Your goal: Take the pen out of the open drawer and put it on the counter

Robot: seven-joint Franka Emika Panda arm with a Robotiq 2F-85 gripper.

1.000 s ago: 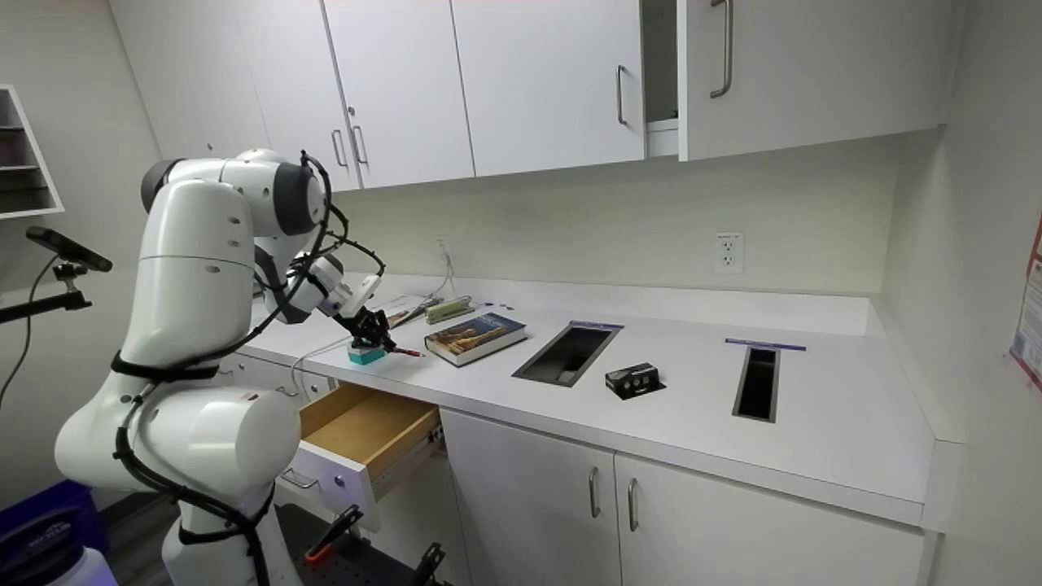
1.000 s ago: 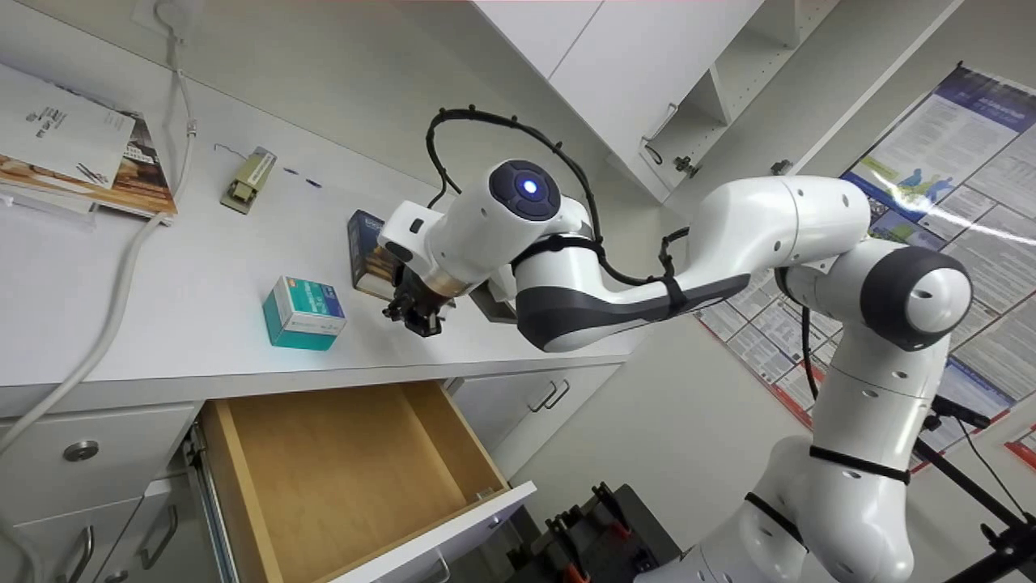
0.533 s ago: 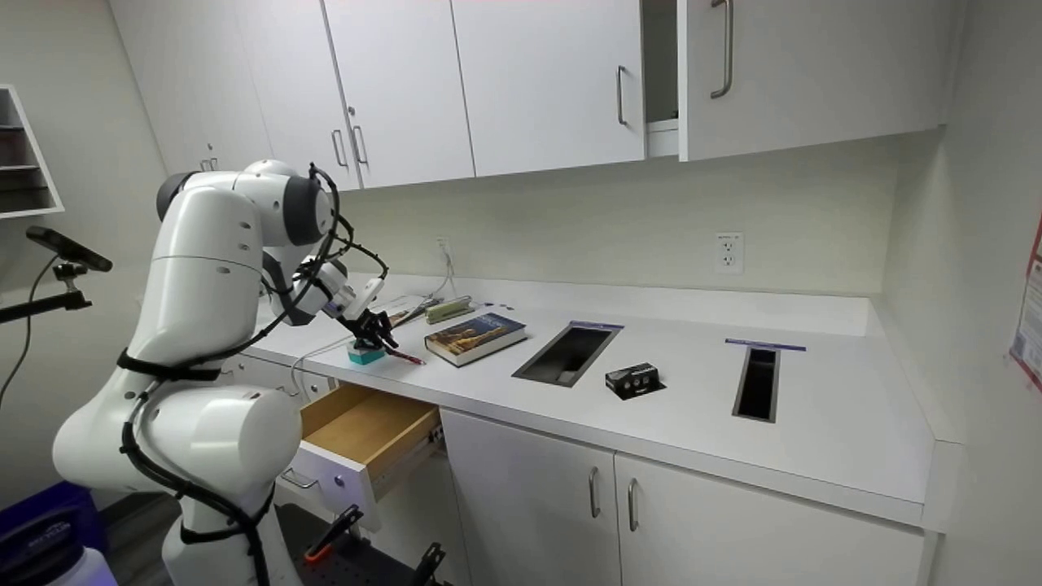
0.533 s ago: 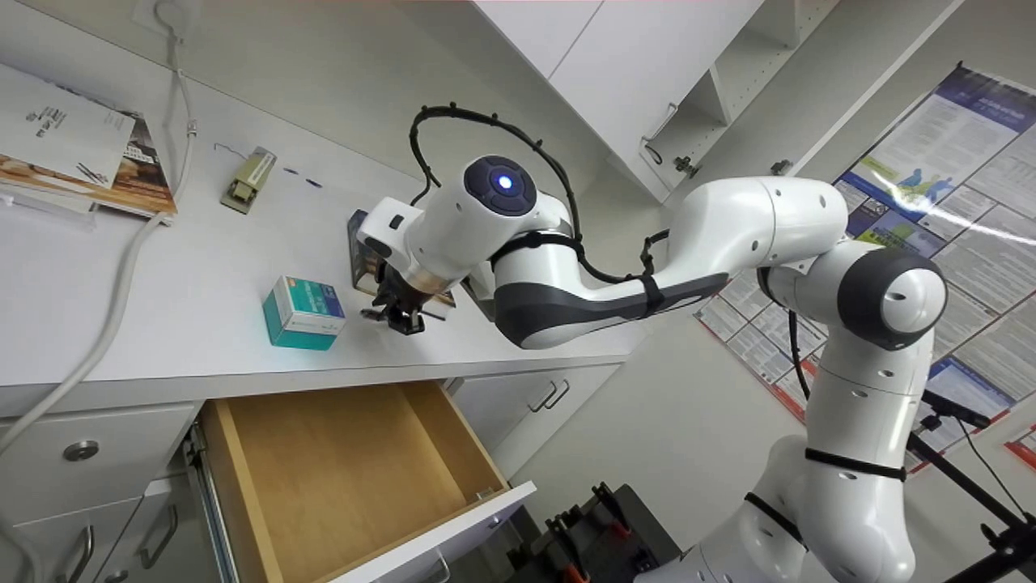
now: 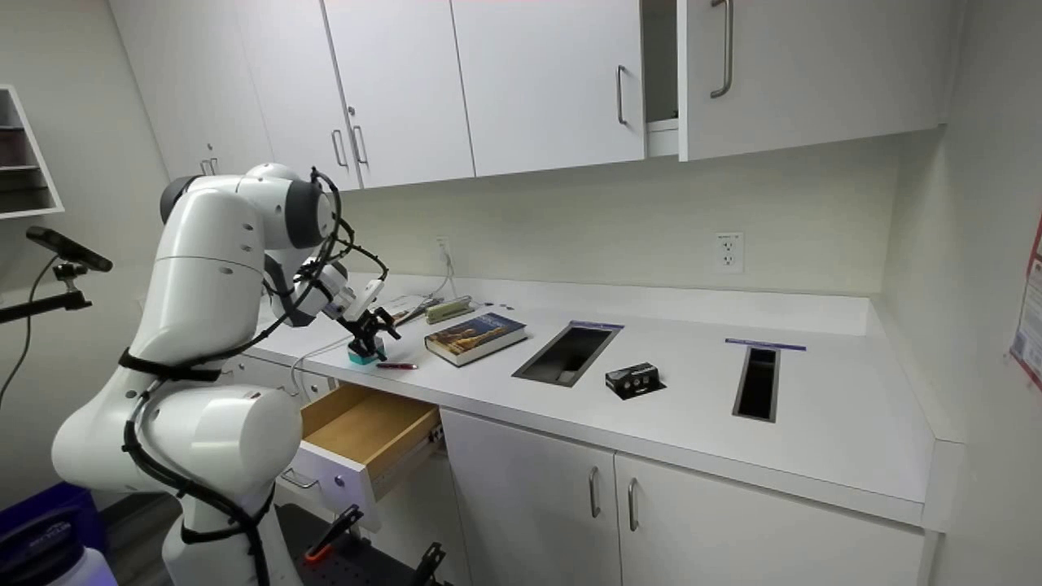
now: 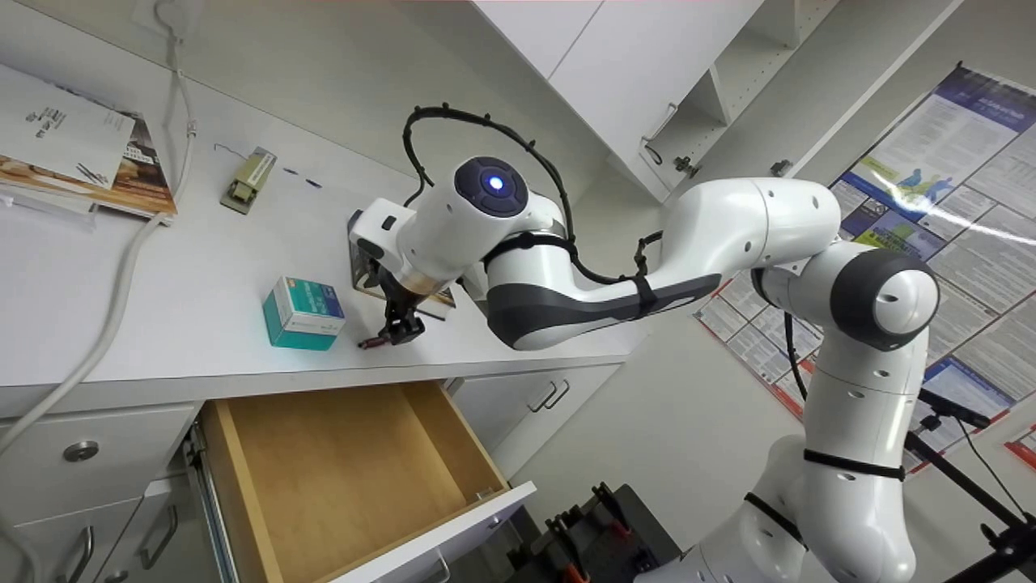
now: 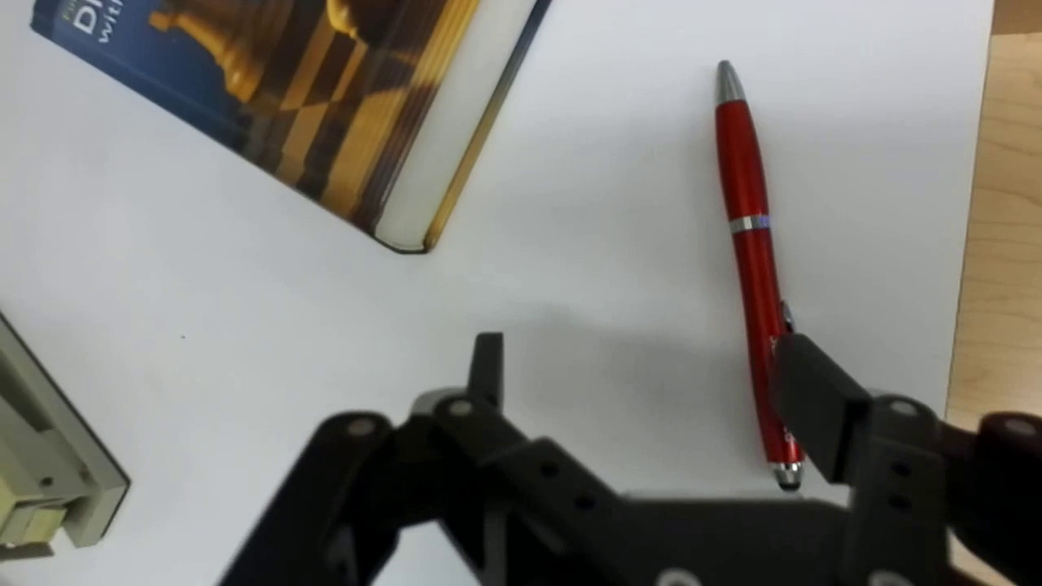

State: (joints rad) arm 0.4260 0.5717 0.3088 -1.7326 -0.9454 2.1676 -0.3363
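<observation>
The red pen [image 7: 745, 179] with silver tip lies flat on the white counter [image 5: 855, 423], close to its front edge, and also shows as a small pen [image 5: 397, 366] in an exterior view. Just above it my gripper [image 7: 639, 358] stands open, its fingers spread wide with nothing gripped. In the wrist view the right finger [image 7: 814, 407] overlaps the pen's stylus end; whether it touches cannot be told. Below the counter edge the drawer [image 6: 340, 478] is pulled out, its tan inside bare in the exterior views.
A book [image 5: 476, 338] lies beside the pen, and a teal box [image 6: 303, 316] sits near the gripper. Further back rests a khaki stapler-like device [image 6: 248, 180]. Along the counter are a black box [image 5: 633, 379] and dark cut-outs [image 5: 570, 354].
The gripper's jaws have opened and let go of the pen, which stuck out from them before and now lies on the counter. The arm has shifted slightly toward the teal box.
</observation>
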